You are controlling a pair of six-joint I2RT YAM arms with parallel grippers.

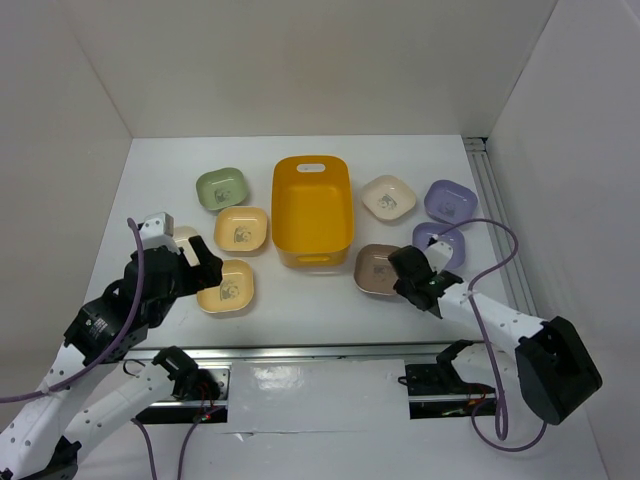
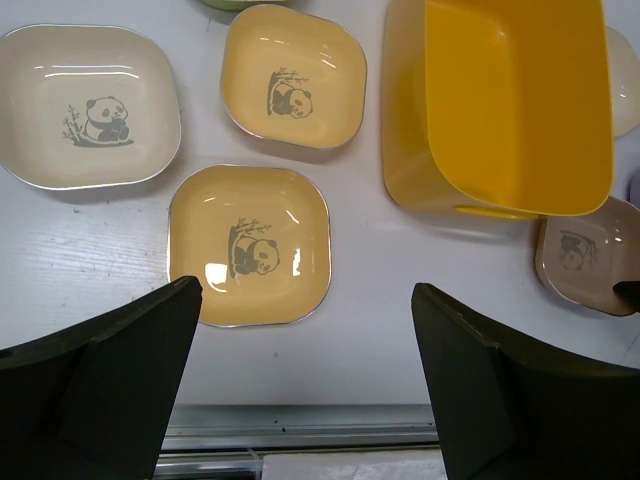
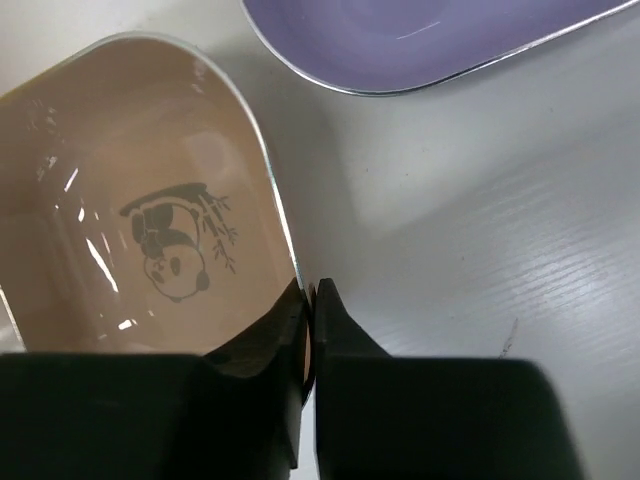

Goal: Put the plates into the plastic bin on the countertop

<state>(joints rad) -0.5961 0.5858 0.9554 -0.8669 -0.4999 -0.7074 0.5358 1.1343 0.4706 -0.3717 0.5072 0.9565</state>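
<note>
Bin (image 1: 283, 215): sits centre of countertop (image 1: 300, 300), long axis 12-to-6. Right gripper (image 3: 310, 300): pinches rim of brown plate (image 3: 140, 230) at 4 o'clock of bin, jaws near-closed on it; lifted or resting, cannot tell. Left gripper (image 2: 305, 288): hangs wide open by nearest yellow plate (image 2: 250, 245) at 8 o'clock of bin. Elsewhere around bin: second yellow plate (image 1: 242, 230) at 9, green plate (image 1: 221, 188) at 10, cream plate (image 1: 388, 197) at 2, lavender plates (image 1: 450, 200) at 3.

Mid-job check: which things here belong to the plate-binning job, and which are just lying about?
Job: bin; green plate; two yellow plates; two cream plates; two lavender plates; brown plate, pinched at its rim by right gripper.
Lying about: purple cables; side rail; base rail.
</note>
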